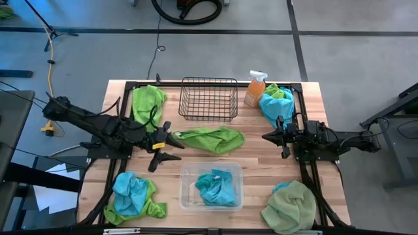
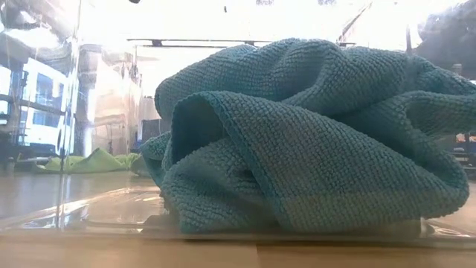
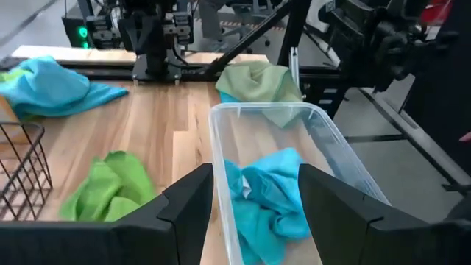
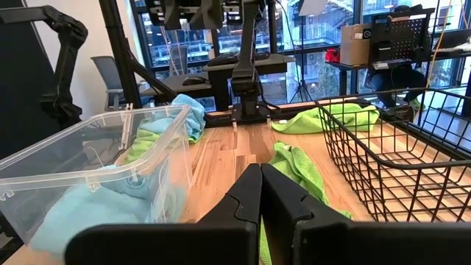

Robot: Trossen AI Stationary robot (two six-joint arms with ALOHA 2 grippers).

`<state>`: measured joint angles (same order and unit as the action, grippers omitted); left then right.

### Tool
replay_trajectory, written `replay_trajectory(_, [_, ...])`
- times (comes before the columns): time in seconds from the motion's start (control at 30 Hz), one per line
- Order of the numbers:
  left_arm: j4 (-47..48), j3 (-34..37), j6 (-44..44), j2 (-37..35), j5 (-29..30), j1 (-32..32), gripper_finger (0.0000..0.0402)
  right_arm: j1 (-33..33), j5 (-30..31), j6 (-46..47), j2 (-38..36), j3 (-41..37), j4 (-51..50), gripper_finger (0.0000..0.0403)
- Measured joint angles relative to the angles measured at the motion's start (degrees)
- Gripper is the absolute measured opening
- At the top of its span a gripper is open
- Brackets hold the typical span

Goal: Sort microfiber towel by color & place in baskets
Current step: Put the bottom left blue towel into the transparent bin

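Observation:
A clear tub at the near middle holds a crumpled turquoise towel, which fills the low view. A black wire basket stands at the far middle. A lime towel lies on the table between them. My left gripper hovers open just left of that towel, pointing toward the table's right; its fingers hold nothing. My right gripper waits shut at the table's right side.
Other towels lie about: lime at the far left, turquoise and lime at the near left, turquoise with green at the far right, a sage one at the near right. An orange spray bottle stands beside the basket.

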<state>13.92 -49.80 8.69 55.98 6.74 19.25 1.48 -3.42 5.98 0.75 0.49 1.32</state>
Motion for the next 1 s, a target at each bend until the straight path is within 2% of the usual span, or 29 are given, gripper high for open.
replay_trajectory(0.27, [-0.4, 0.3, -2.7, 1.5, 4.0, -0.3, 0.0188, 0.0, 0.0, 0.0, 0.0, 0.0, 0.0, 0.0])
replay_trajectory(0.6, [1.9, 0.4, -3.7, 4.2, 5.7, -1.7, 0.0188, 0.0, 0.0, 0.0, 0.0, 0.0, 0.0, 0.0])
replay_trajectory(0.77, [3.1, 0.4, 5.1, 4.2, 6.3, -1.7, 0.0188, 0.0, 0.0, 0.0, 0.0, 0.0, 0.0, 0.0])
replay_trajectory(0.93, [6.8, 0.4, 6.3, 4.1, 5.1, -1.7, 0.0188, 0.0, 0.0, 0.0, 0.0, 0.0, 0.0, 0.0])
replay_trajectory(1.0, [9.6, 0.4, 6.3, 3.7, 2.8, -1.7, 0.0188, 0.0, 0.0, 0.0, 0.0, 0.0, 0.0, 0.0])
